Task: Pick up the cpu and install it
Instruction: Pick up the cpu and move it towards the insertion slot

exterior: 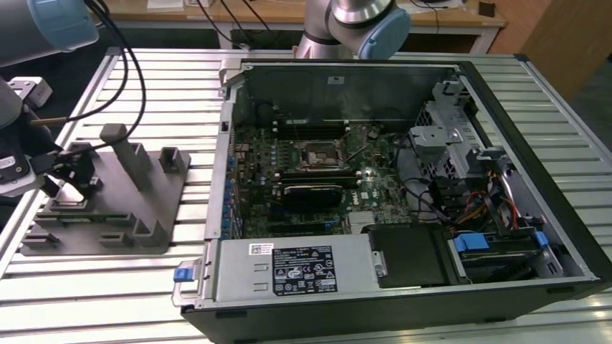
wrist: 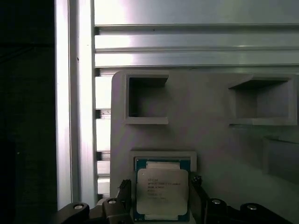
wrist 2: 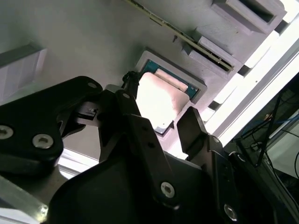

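One arm: your arm comes in at the exterior view's left, with its gripper (exterior: 69,188) low over the grey fixture (exterior: 158,215).
Gripper: the two black fingers (wrist: 124,190) stand apart, one on each side of the cpu (wrist: 162,190). You cannot tell from either wrist view whether they touch its edges.
Cpu: it lies flat with its pale metal top up, in a square recess of the fixture. You see it between the fingers in both wrist views.
Fixture: it rests on the slatted metal table (exterior: 96,301), just beside the open computer case (exterior: 402,315), on the exterior view's left of it. Upright posts (exterior: 129,161) rise from it.
Socket: you see the black socket (exterior: 317,154) on the circuit board (exterior: 373,190) inside the case, well apart from the gripper.
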Action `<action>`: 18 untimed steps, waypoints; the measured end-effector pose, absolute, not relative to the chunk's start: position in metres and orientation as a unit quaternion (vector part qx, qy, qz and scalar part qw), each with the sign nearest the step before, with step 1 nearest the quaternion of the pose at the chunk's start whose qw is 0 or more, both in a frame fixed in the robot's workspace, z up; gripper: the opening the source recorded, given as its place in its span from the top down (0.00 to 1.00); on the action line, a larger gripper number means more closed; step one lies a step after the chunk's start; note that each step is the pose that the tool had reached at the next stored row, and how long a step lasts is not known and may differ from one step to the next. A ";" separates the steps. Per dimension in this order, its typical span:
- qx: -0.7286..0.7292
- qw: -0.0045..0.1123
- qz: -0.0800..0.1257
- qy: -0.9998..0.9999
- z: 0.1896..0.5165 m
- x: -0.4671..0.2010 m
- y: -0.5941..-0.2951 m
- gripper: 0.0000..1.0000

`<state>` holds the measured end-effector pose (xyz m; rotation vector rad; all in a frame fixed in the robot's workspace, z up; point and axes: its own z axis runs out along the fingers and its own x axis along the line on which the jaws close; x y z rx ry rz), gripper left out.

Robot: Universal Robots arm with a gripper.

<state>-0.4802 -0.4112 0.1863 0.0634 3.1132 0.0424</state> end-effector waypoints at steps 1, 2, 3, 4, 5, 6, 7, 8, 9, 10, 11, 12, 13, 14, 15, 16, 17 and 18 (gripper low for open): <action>0.019 0.014 0.014 1.000 0.186 -0.480 -0.411 0.40; 0.019 0.014 0.014 1.000 0.185 -0.480 -0.411 0.40; 0.018 0.014 0.014 1.000 0.185 -0.480 -0.411 0.40; 0.018 0.014 0.014 1.000 0.185 -0.480 -0.411 0.40; 0.018 0.014 0.014 1.000 0.185 -0.480 -0.411 0.40; 0.017 0.014 0.014 1.000 0.184 -0.480 -0.411 0.40; 0.017 0.014 0.014 1.000 0.184 -0.480 -0.411 0.40; 0.017 0.014 0.014 1.000 0.184 -0.480 -0.411 0.40; 0.017 0.014 0.014 1.000 0.184 -0.480 -0.411 0.40; 0.017 0.014 0.014 1.000 0.184 -0.480 -0.411 0.40; 0.017 0.014 0.014 1.000 0.183 -0.480 -0.410 0.40; 0.017 0.014 0.014 1.000 0.183 -0.480 -0.410 0.40; 0.017 0.014 0.014 1.000 0.184 -0.480 -0.410 0.40; 0.017 0.014 0.014 1.000 0.184 -0.480 -0.410 0.40; 0.017 0.014 0.014 1.000 0.184 -0.480 -0.410 0.40; 0.017 0.014 0.014 1.000 0.184 -0.480 -0.410 0.40; 0.017 0.014 0.014 1.000 0.184 -0.480 -0.410 0.40; 0.017 0.014 0.014 1.000 0.184 -0.480 -0.410 0.40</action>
